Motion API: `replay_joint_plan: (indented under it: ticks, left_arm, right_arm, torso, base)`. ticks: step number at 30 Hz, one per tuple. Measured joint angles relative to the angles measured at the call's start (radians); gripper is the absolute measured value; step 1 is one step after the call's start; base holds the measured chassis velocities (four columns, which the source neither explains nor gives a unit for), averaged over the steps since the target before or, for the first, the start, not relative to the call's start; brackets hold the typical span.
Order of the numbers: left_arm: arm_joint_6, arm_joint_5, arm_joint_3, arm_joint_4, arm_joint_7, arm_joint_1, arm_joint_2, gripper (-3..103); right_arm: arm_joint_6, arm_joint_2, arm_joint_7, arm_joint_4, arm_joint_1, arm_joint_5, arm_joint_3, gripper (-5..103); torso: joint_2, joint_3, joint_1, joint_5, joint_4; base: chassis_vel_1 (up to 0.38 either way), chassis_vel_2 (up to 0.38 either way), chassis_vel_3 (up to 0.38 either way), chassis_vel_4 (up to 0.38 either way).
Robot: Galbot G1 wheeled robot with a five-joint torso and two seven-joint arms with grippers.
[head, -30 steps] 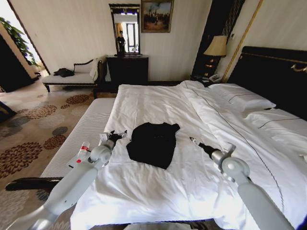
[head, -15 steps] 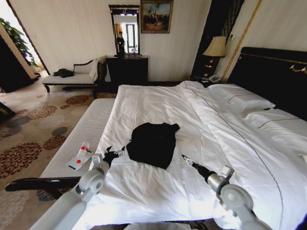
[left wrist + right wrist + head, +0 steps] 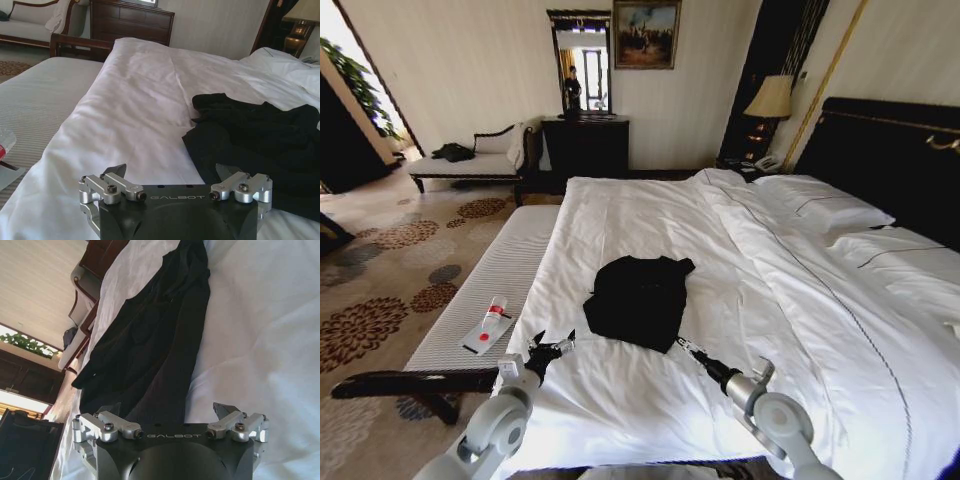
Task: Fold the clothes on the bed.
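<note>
Both arms have been drawn back toward the robot; the left hand [image 3: 552,349] and right hand [image 3: 686,346] are spread wide and empty, the black T-shirt [image 3: 638,298] left lying on the bed [image 3: 650,215], and the folding is still under way

T-shirt [image 3: 640,298] lies on the bed [image 3: 650,215]; left claw [image 3: 551,349] near its left, right claw [image 3: 687,347] just before it.

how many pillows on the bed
2 pillows in the head view: one by the headboard near the lamp, another beside it, closer to the robot. More may lie out of frame.
</note>
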Motion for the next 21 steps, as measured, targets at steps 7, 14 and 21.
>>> replay_joint_plan:
  ticks: [7,14,21]
  left_arm:
    - [0.005,0.002,-0.040,-0.023,-0.003,0.050,0.002,100]
    - [0.012,-0.012,-0.040,-0.019,-0.013,0.036,0.006,100]
    - [0.014,-0.015,-0.023,-0.002,-0.015,0.013,0.002,100]
  right_arm:
    - [-0.002,0.051,-0.008,-0.074,0.058,-0.025,-0.069,100]
    - [0.015,0.086,-0.026,-0.144,0.097,-0.044,-0.086,83]
    - [0.035,0.073,-0.044,-0.153,0.120,-0.044,-0.082,61]
  torso:
    - [0.000,0.000,0.000,0.0000,0.0000]
    - [0.000,0.000,0.000,0.0000,-0.0002]
    - [0.000,0.000,0.000,0.0001,0.0002]
  base:
    - [0.000,0.000,0.000,0.000]
    - [0.000,0.000,0.000,0.000]
    - [0.000,0.000,0.000,0.000]
